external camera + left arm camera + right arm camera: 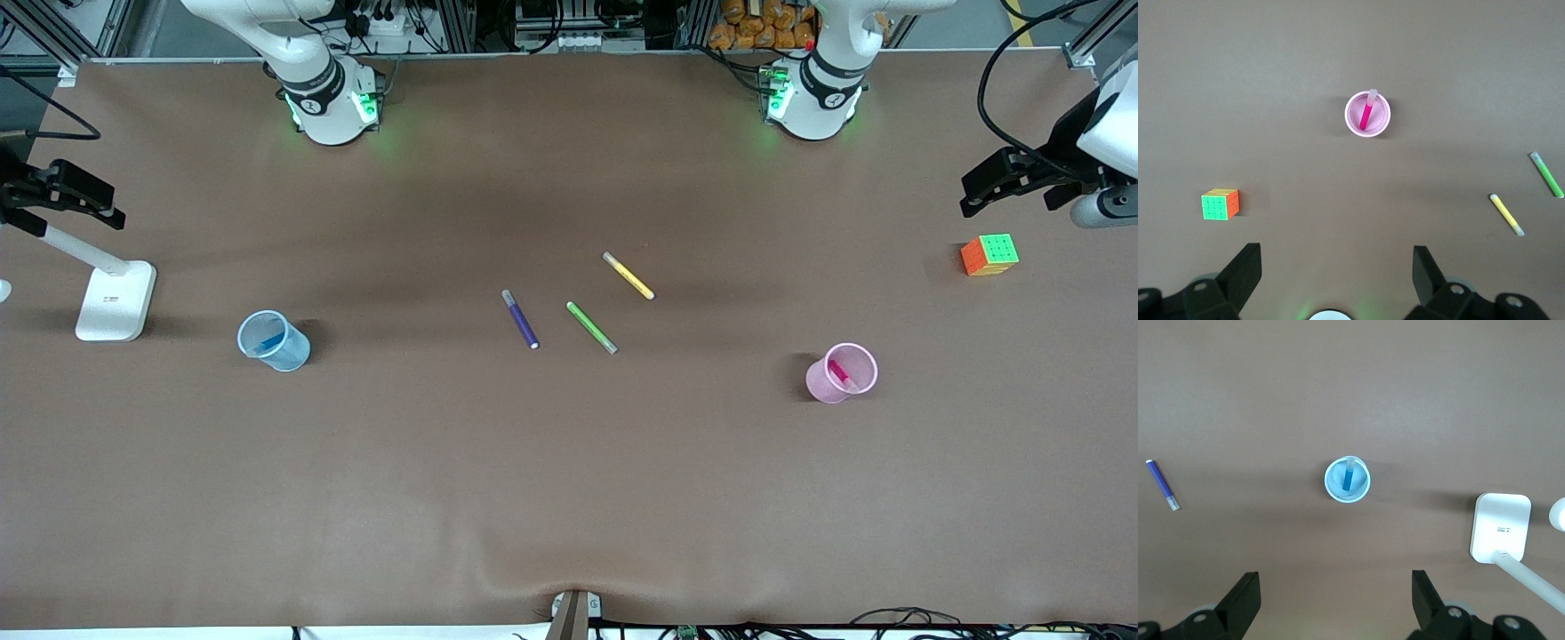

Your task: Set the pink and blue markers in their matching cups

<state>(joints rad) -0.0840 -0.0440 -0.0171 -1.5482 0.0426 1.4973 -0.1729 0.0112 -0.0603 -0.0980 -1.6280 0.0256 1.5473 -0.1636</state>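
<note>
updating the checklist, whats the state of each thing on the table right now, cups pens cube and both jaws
pink marker: in the pink cup
blue marker: in the blue cup
purple pen: flat on table
green pen: flat on table
yellow pen: flat on table
cube: resting on table
left gripper: jaws open, empty
right gripper: jaws open, empty

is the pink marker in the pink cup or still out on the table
In. The pink marker stands slanted inside the pink cup, its clear cap end leaning on the rim.

Pink marker; pale pink cup
</note>
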